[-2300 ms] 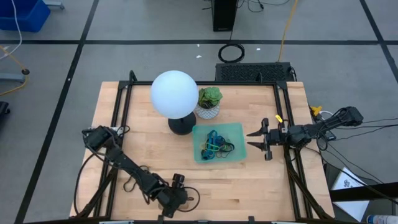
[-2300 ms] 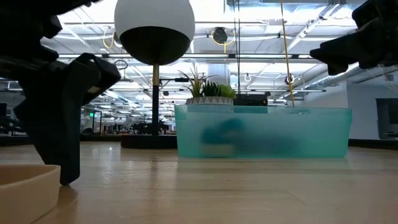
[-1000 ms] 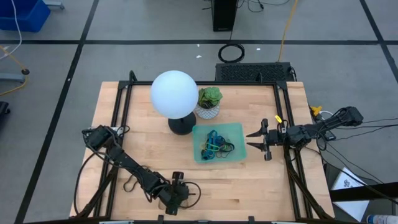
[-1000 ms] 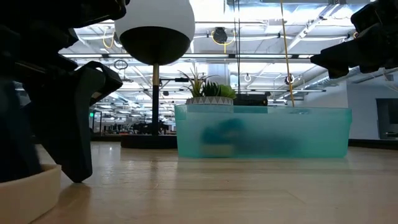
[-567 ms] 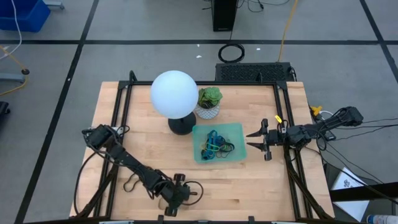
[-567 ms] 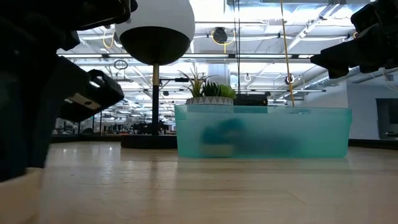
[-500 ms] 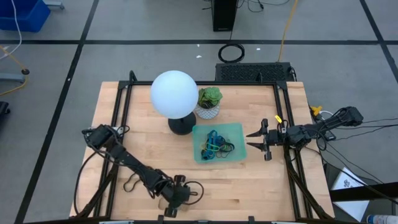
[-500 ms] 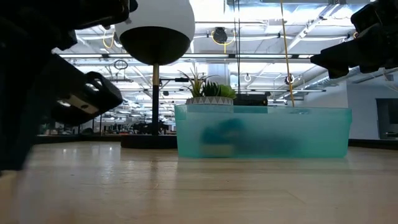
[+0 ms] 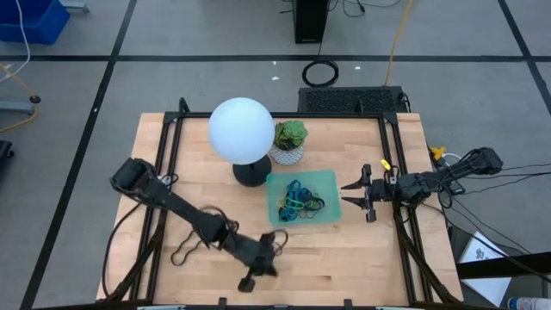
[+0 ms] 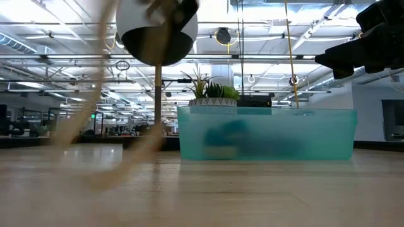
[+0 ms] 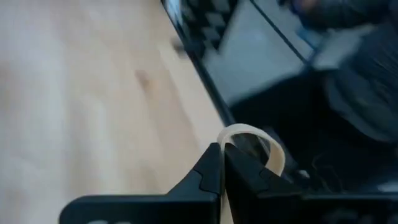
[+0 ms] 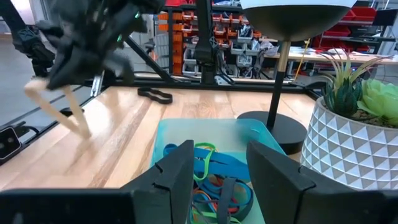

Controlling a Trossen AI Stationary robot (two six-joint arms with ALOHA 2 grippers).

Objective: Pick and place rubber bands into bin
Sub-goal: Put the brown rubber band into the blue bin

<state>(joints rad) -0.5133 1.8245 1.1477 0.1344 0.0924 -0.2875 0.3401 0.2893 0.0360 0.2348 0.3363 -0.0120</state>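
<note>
High view: the left gripper (image 9: 269,244) is over the worktop (image 9: 362,258) near its front edge, a little left of centre, with its arm stretched in from the left edge. Its jaws are together on a tan rubber band (image 9: 277,238). The bin (image 9: 331,182) sits right of centre, well apart from this gripper, and already holds several rubber bands (image 9: 299,200) in blue, black and orange. A black rubber band (image 9: 184,251) lies loose near the front left corner. The right gripper (image 9: 357,195) waits just beside the bin's right wall, jaws apart.

Low view: the tan band hangs as a blurred loop (image 10: 104,82) above the boards, clear of the surface. The bin's wall (image 10: 315,135) stands beyond it.

Left wrist view: the two fingers meet tip to tip (image 11: 210,163), with the tan loop (image 11: 264,142) pinched between them.

Right wrist view: the fingers (image 12: 180,168) stand apart, empty, over the bin; the left arm carries the tan band (image 12: 62,106) beyond it.

Step in hand, by judgement: the pick is complete and the carry to the bin begins. The next move calls for travel toward the bin, stopping above its opening before release, with enough height for the hanging loop to clear the wall.

Against the frame of a second ago: the left gripper was lower and nearer the front edge, jaws apart over the band; it has since closed, lifted and shifted toward the bin. The right gripper has not moved.
</note>
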